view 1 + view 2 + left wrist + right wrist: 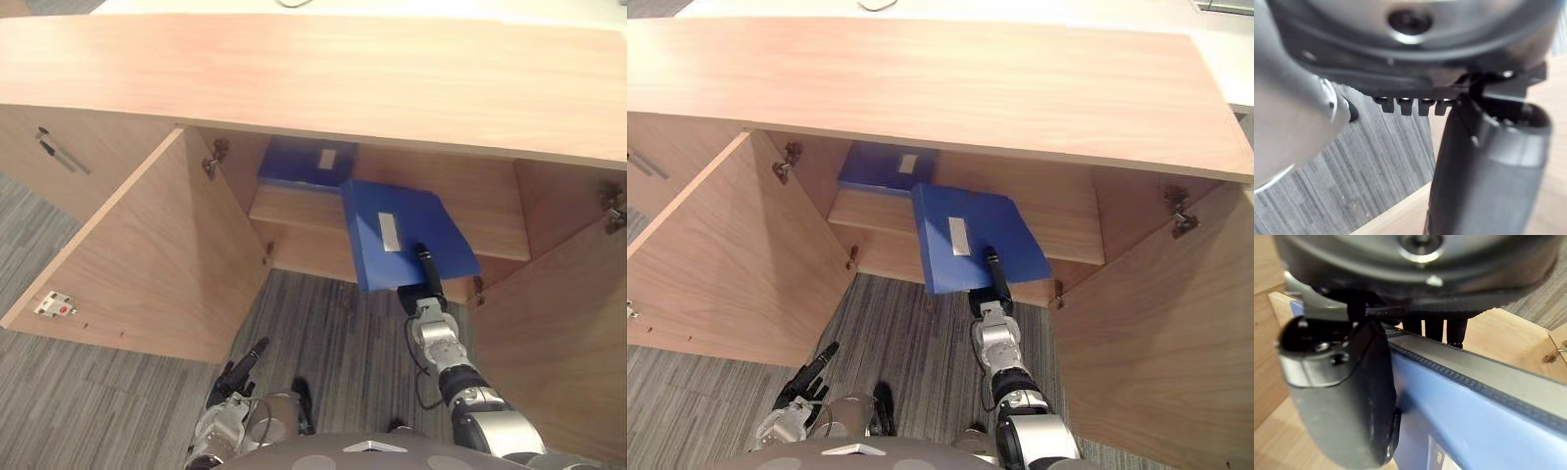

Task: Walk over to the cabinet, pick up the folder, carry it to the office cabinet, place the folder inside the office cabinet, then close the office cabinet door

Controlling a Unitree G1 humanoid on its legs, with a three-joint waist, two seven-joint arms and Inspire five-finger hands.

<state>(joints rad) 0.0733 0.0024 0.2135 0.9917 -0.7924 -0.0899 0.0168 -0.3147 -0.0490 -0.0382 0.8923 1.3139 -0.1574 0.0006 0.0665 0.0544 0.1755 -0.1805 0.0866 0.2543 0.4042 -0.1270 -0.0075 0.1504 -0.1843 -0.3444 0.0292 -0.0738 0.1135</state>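
Folder, blue, centre frame, inside open office cabinet. Far end lies over shelf; near end overhangs shelf front edge, tilted down toward robot.
Right hand clamped on folder's near edge, thumb on top face, fingers around edge.
Long axis runs from hand up-left into cabinet, so judged push goes straight along it.
Second folder deeper on shelf, upper left of held one; corners look overlapped.
Left hand lower left, well apart, fingers relaxed, holding nothing.
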